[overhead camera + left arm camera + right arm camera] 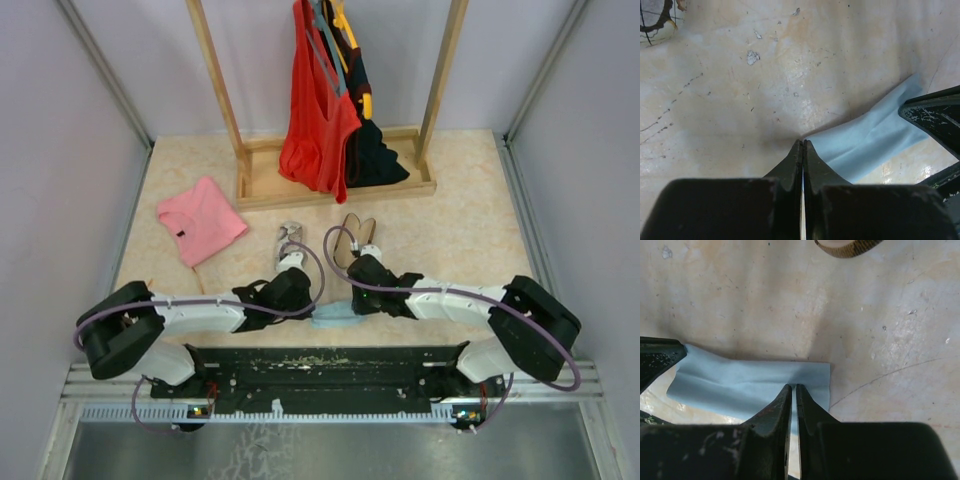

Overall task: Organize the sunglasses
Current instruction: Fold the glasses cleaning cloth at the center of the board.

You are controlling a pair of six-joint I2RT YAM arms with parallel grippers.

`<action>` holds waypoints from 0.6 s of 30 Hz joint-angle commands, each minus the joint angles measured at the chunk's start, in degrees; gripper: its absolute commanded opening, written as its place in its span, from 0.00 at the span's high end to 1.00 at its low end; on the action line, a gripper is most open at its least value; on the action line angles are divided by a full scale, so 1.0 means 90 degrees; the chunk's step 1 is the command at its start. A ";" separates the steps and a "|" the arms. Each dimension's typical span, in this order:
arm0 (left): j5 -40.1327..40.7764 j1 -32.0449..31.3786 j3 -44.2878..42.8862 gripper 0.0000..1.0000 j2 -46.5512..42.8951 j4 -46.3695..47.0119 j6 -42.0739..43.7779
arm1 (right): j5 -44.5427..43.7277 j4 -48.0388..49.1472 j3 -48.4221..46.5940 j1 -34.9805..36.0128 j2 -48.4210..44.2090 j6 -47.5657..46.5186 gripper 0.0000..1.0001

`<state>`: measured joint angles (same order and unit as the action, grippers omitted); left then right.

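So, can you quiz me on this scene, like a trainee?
1. True or false: the pink garment hangs on the wooden rack.
2. The left gripper and right gripper both pinch: A the blue cloth, B the pink garment, C a shoe?
3. What colour is the leftmost garment on the rack?
Key: 1 false, it lies on the table. 2 A. 3 red.

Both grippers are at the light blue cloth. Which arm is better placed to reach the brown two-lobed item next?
Right, probably. The right gripper sits directly below the brown two-lobed item; the left gripper is farther left, pinching the light blue cloth corner.
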<state>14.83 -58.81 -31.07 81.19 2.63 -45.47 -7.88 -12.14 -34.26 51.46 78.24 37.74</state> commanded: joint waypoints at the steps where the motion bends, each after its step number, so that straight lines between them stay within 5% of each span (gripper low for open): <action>1: -0.0081 0.0110 -0.0025 1.00 0.0171 0.0125 0.0260 | -0.0308 0.0298 -0.0155 -0.0046 0.0190 0.0092 0.92; 15: -0.0238 0.0382 -0.0418 1.00 0.0205 -0.0219 0.0960 | -0.0475 0.0045 -0.0342 -0.0084 0.0104 0.0109 0.94; 18: -0.0206 0.0382 -0.0280 0.89 -0.0062 -0.0342 0.0895 | -0.0622 -0.0074 -0.0322 -0.0088 -0.0172 0.0083 0.92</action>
<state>13.45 -55.70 -34.09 83.77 2.44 -38.46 -10.35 -11.14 -36.03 51.20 80.62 38.65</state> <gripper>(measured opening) 0.058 0.066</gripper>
